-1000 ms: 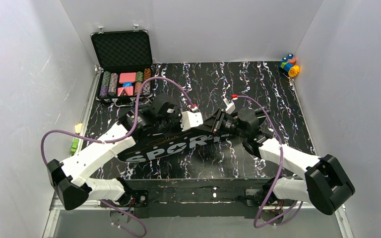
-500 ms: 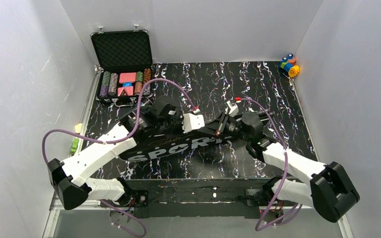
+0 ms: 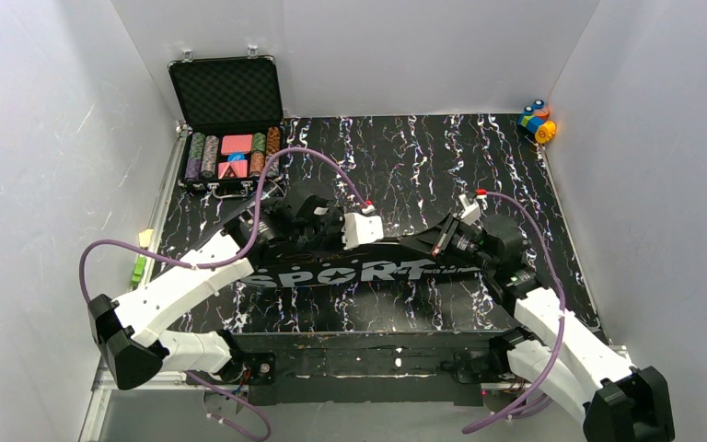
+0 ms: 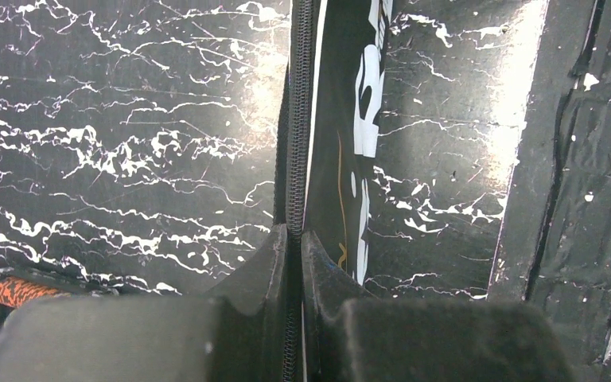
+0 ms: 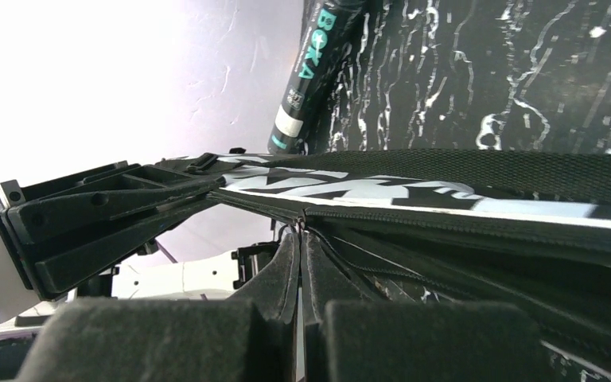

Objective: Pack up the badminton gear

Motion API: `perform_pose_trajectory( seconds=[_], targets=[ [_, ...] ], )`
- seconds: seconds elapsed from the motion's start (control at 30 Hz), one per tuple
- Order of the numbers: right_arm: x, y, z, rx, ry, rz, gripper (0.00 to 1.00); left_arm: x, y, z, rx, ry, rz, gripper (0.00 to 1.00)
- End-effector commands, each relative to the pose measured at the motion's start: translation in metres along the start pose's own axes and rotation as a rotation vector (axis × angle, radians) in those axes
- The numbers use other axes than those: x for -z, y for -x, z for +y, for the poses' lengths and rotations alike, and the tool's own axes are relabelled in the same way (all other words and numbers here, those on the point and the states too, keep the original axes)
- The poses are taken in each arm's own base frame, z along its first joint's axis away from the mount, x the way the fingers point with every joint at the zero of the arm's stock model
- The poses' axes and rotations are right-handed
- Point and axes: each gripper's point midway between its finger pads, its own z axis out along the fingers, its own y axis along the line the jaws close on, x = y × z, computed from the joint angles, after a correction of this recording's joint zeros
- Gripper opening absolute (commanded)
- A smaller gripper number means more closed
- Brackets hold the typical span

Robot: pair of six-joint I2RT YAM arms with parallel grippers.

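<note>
black marbled tabletop (image 3: 479, 157): black racket-shaped fabric "sport" bag (image 3: 350, 273) stretches between left gripper (image 4: 293, 239) and right gripper (image 5: 301, 239), both clamped on its zipper.

A bag (image 3: 350, 272) lies lengthwise, left to right, across the near half of the desk (image 3: 396, 157). The left tool (image 4: 294, 235) pinches its far edge, left of the middle; the right tool (image 5: 301, 239) pinches the same edge, further right. A tube (image 5: 306, 79) lies close beside the bag. An open case (image 3: 230, 157) sits in the far left corner, toy blocks (image 3: 537, 122) in the far right.
</note>
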Motion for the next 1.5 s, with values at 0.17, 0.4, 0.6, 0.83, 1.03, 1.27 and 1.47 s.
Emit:
perform_pose_trajectory(
  seconds=[0.17,0.4,0.6,0.83,1.03,1.27,1.47],
  targets=[
    [0.035,0.034,-0.037,0.023,-0.208,-0.112,0.01,0.024,-0.01,0.005,-0.015,0.066,0.02,0.0],
    [0.048,0.042,-0.037,0.096,-0.292,-0.092,0.01,0.025,-0.023,0.003,-0.01,0.085,0.05,0.0],
    [0.064,0.057,-0.033,0.154,-0.347,-0.128,0.01,0.026,-0.029,0.003,0.009,0.103,0.069,0.0],
    [0.063,0.054,0.0,0.181,-0.224,-0.092,0.01,0.029,-0.022,0.004,0.063,0.104,0.044,0.02],
    [0.05,0.044,0.05,0.248,-0.112,-0.042,0.01,0.031,0.037,0.003,0.122,-0.001,-0.129,0.94],
    [0.037,0.009,0.084,0.344,-0.075,0.044,0.01,0.02,0.09,0.0,0.088,-0.139,-0.269,0.98],
    [0.034,-0.008,0.085,0.376,-0.066,0.065,0.01,-0.004,0.087,-0.014,0.099,-0.245,-0.239,0.98]
  ],
)
